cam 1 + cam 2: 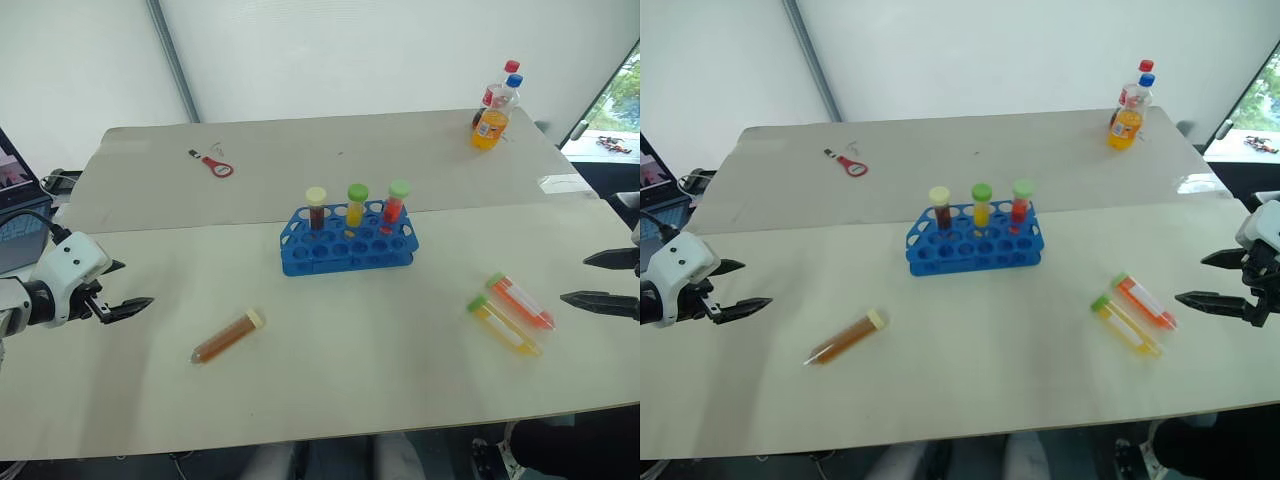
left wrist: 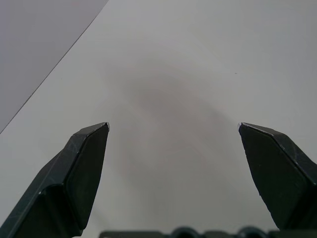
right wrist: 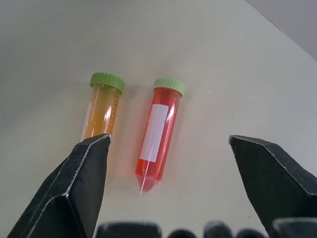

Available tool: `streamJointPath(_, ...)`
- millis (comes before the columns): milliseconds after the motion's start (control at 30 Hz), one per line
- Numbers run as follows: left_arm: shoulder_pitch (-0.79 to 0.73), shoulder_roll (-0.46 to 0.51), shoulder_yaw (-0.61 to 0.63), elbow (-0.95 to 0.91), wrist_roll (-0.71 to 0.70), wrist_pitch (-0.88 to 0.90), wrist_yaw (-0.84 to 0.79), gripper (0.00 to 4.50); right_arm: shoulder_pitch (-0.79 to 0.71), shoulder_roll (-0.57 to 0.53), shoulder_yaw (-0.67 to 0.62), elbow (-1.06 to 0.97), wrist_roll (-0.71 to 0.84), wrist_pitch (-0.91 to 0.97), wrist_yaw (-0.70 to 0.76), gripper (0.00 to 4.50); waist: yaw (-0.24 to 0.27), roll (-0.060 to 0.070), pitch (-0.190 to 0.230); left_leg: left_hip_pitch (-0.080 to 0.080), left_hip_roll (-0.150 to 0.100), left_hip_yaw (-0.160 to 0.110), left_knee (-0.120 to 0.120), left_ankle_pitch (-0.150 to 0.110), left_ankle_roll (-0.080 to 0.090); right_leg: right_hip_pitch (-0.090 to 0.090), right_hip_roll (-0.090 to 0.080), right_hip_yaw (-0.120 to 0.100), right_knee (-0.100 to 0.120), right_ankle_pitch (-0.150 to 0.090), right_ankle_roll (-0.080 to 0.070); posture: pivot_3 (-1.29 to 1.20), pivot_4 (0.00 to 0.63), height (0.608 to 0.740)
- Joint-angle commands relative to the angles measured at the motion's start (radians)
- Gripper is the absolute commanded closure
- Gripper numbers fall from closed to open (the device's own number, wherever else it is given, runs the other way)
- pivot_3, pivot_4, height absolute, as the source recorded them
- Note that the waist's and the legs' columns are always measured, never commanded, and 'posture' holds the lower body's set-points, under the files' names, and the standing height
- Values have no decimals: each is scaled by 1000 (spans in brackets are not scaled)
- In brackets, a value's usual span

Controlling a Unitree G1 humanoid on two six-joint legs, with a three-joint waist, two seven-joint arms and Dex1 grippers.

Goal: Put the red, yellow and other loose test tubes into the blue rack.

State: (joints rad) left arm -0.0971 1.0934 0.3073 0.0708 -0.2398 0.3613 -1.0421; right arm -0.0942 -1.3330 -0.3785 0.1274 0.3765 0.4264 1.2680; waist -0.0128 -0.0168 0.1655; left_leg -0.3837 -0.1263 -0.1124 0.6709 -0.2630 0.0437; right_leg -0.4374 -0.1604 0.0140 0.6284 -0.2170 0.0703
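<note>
Lying nearest the camera, at about seven o'clock from the blue rack [image 1: 348, 240], is the amber tube [image 1: 228, 336]: clear plastic, brown-amber liquid, cream cap, flat on the bench [image 1: 330, 390] with its cap toward two o'clock. Left of it, at nine o'clock in the head view, the left claw [image 1: 138, 303] hangs over bare bench with its black fingers spread apart and nothing between them; its wrist view shows the same wide gap above plain pale surface.

At the middle stands the rack, a bright blue rectangle with a grid of round holes. Its back row holds three upright tubes: a dark brown one with a cream cap [image 1: 316, 208], a yellow one with a green cap [image 1: 356, 205], and a red one with a green cap [image 1: 396, 203]. The front holes show no tubes.

Toward four o'clock from the rack lie two more loose tubes side by side, close to each other, caps toward ten o'clock: the yellow tube [image 1: 503, 326] nearer the camera and the red-orange tube [image 1: 521, 300] just behind, both green-capped. The right wrist view adds a white label on the red-orange tube and printed marks on the yellow one. The right claw [image 1: 600, 279], at three o'clock, is released, fingers wide, near both tubes but holding neither.

Far back at one o'clock stand two drink bottles [image 1: 496, 114]; at eleven o'clock lies a small red tool [image 1: 215, 165].
</note>
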Motion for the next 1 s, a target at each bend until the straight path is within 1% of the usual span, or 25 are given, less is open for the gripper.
streamJointPath(33, 8, 10, 15, -9, -7, 5, -10, 38, 0, -1, -55, -35, 10, 26, -1, 229, 0, 0, 0, 0, 0, 0, 0, 0, 0, 0, 0, 0, 0, 0, 0, 0, 150, 740)
streamJointPath(133, -4, 11, 25, 5, -19, 0, -24, 38, 2, -3, -76, -48, 10, 44, -8, 229, -1, 0, 0, 0, 1, 2, 0, 0, 0, -1, 0, 0, 1, 0, 0, 0, 150, 740)
streamJointPath(367, -2, 6, 39, 1, -42, -13, -48, 38, -19, 13, -64, -51, -7, 27, -33, 229, 0, 0, 0, 0, 1, 3, 1, 0, 0, -1, 0, 0, 1, 1, -1, 0, 150, 740)
streamJointPath(467, -21, 5, 33, -22, -69, 14, -57, 38, -41, 20, -53, -40, -13, 12, -42, 229, 0, 0, 0, 0, 1, 4, 1, 0, 0, -1, 0, 0, 1, 1, -1, 0, 150, 740)
streamJointPath(500, -36, 2, 19, -62, -91, 34, -66, 38, -53, 22, -47, -34, -12, 10, -45, 229, 0, 0, 0, 0, 1, 4, 1, 0, 0, -1, 0, 0, 1, 1, -1, 0, 150, 740)
streamJointPath(633, -123, -51, -85, -292, -195, 129, -78, 38, -92, 34, -10, -33, -10, 15, -48, 229, 8, 0, 0, -1, 1, 4, 5, -1, 0, 0, 0, 0, 1, 1, 0, 0, 150, 740)
streamJointPath(767, -234, -161, -227, -485, -284, 228, -51, 38, -127, 37, 56, -59, -14, 72, -53, 229, 10, 0, 0, -3, 1, 4, 10, 0, -1, 1, 0, 0, 0, 5, 3, 0, 150, 740)
streamJointPath(900, -344, -269, -368, -551, -312, 255, -57, 38, -152, 21, 167, -102, -59, 195, -99, 229, 7, 0, 0, -2, 1, 7, 10, 1, -3, 0, 0, 1, 0, 6, 2, 0, 150, 740)
streamJointPath(1000, -420, -346, -457, -519, -269, 213, -65, 38, -238, 56, 267, -70, -102, 265, -143, 229, 2, 0, 0, -2, 1, 8, 10, 2, -4, 0, 0, 2, 0, 6, 2, 0, 150, 740)
